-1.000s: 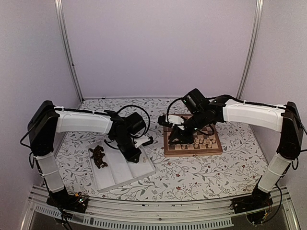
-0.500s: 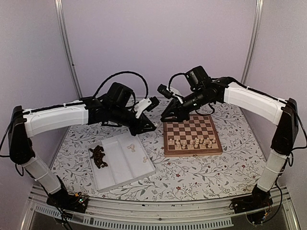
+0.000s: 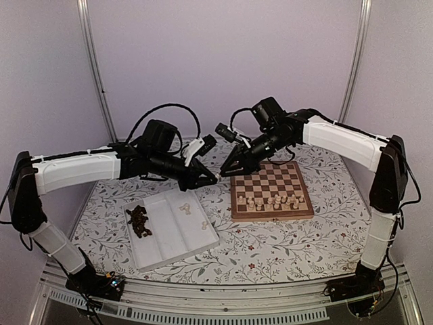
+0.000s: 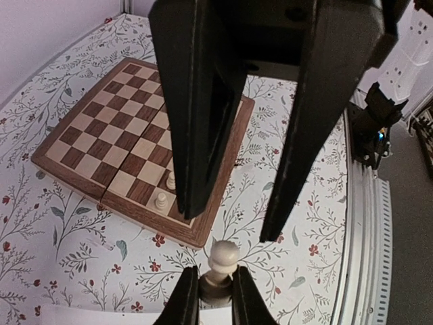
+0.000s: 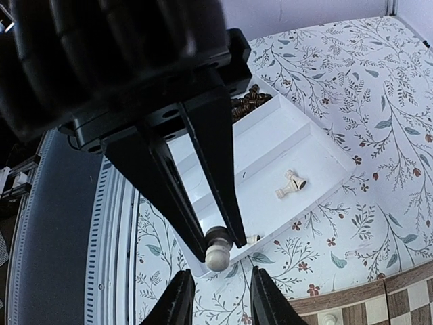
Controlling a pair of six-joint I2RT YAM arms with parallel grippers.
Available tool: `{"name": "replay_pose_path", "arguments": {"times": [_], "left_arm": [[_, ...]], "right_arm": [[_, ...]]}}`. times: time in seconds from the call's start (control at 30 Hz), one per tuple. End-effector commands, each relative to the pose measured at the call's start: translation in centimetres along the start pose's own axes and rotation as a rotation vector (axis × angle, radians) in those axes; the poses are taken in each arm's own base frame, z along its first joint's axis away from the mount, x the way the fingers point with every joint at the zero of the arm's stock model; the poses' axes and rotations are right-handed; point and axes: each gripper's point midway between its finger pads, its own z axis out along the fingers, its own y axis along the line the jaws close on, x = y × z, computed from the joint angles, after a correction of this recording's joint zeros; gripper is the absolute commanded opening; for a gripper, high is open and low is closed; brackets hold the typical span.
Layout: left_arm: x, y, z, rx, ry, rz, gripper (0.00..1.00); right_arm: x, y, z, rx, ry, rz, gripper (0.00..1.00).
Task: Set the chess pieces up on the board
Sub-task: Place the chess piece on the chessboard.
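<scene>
Cream pawn [image 4: 222,261] pinched in left gripper [image 4: 215,292], right gripper [image 5: 220,276] spread just beside

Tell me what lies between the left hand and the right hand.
A pale pawn, pinched by the left hand, sits just short of the right hand, whose jaws stand open. Both wrist views show it.
</scene>
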Motion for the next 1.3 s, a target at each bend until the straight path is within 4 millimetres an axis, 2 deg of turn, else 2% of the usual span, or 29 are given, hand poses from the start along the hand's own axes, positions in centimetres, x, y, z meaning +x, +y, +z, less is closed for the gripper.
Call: {"name": "replay_pose_path", "arguments": {"times": [0.0,0.17,0.67,1.0,1.1,1.17,1.23,1.27], "left_arm": [[-0.7,-0.6,-0.2,0.028,-0.028,0.015,0.12],[0.0,-0.3,0.1,0.025,0.006,0.006,0.12],[-0.1,-0.6,0.2,0.042,0.004,0.002,0.12],[-0.1,-0.5,0.0,0.033,0.003,0.004,0.15],[0.0,-0.2,-0.2,0.007,0.004,0.015,0.33],[-0.1,0.1,-0.9,-0.032,-0.001,0.044,0.41],[0.1,0.7,-1.5,-0.087,0.0,0.066,0.95],[0.1,1.1,-1.8,-0.118,0.002,0.076,0.99]], "right_arm": [[-0.8,0.2,0.3,-0.044,-0.018,0.012,0.32],[-0.7,0.2,0.8,-0.067,-0.017,0.017,0.31],[-0.3,1.3,2.1,-0.132,-0.005,0.018,0.23],[-0.4,1.4,2.2,-0.141,-0.007,0.017,0.07],[-0.3,1.1,1.9,-0.112,0.002,0.012,0.04],[-0.3,0.5,1.0,-0.079,0.001,0.008,0.04],[-0.3,-0.5,-0.6,-0.033,-0.009,0.01,0.03],[0.1,-1.3,-1.3,0.003,-0.006,0.017,0.03]]}}
